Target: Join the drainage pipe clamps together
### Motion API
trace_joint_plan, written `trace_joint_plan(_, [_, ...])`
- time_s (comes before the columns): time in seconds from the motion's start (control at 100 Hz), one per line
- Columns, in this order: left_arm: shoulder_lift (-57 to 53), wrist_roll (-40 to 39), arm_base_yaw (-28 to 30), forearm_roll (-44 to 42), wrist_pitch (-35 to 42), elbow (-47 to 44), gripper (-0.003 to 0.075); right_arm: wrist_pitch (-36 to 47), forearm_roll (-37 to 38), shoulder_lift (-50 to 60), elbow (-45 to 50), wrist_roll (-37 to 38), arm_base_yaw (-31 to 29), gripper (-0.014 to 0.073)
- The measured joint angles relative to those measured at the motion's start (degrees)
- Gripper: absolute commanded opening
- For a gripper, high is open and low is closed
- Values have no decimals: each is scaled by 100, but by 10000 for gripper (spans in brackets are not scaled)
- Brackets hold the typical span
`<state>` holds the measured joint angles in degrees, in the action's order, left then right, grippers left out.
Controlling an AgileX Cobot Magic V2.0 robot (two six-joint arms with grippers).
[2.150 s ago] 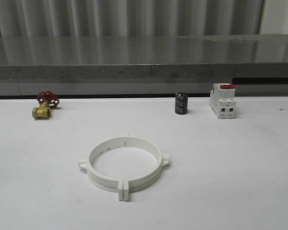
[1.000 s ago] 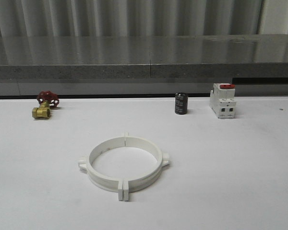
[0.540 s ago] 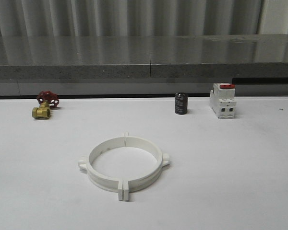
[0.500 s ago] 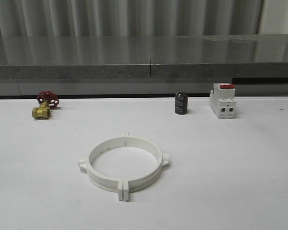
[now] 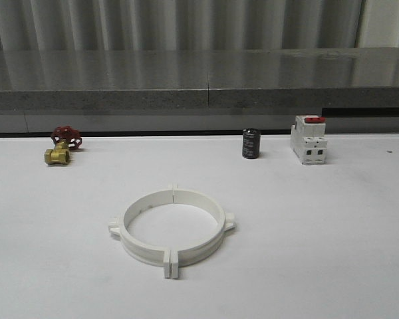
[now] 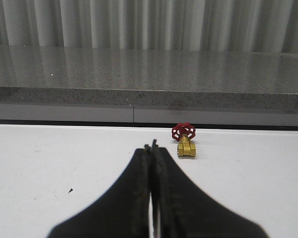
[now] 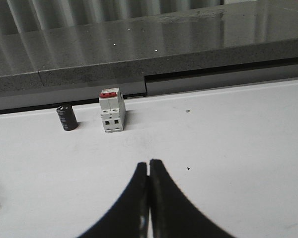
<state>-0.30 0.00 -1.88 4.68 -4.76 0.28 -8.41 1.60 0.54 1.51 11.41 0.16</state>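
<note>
Clamps (image 5: pixel 172 228) sit mid-bench (image 5: pixel 332 252) as one closed ring, flat down. End flanges meet at the near seam and the far seam, side tabs stick out left and right, so the halves look already mated. Task reads as done or nearly so.

Left hand (image 6: pixel 150 148) is pulled back, fingers pressed together, holding nothing, pointing toward the brass valve (image 6: pixel 184 140) near the back edge. Right hand (image 7: pixel 149 163) likewise closed and empty, facing the breaker (image 7: pixel 111 117) and the black capacitor (image 7: pixel 66 118). Both well apart from the ring, probably parked clear so nothing knocks the joint.
</note>
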Motion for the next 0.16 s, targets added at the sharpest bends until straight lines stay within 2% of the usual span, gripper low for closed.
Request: trace_joint_plan(0.16, [0,0,0,0,0,0,-20,0,0,0,0,0,0,-68])
